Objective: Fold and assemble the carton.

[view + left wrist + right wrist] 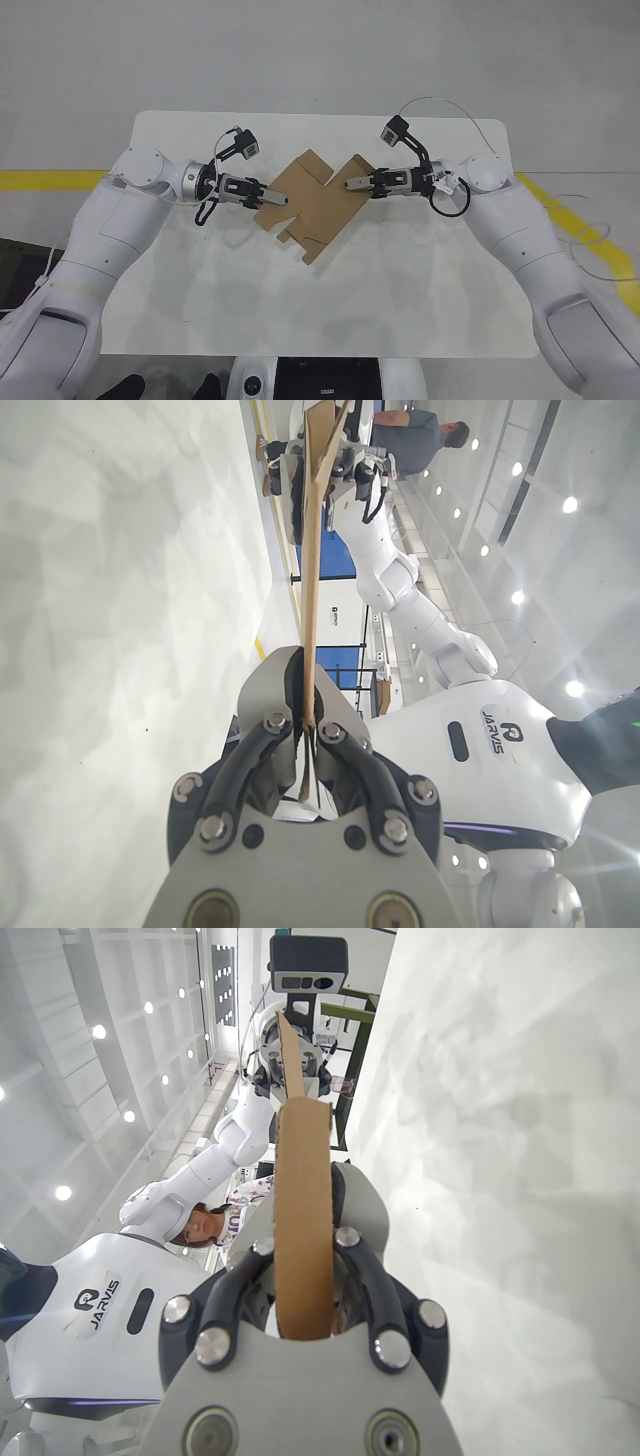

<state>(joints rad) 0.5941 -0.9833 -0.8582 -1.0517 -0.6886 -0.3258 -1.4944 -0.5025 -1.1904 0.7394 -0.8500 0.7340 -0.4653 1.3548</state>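
Left gripper (268,199) clamps and right gripper (352,184) is closing on the flat carton (312,208) (opposite edges). Opening step, I'd say: next, push inward.

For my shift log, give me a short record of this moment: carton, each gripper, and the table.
Carton: brown cardboard, flat, not yet assembled
Left gripper: shut on one edge of the cardboard
Right gripper: partly open, closing on the opposite edge
Table: white; the cardboard spans between the two grippers over it
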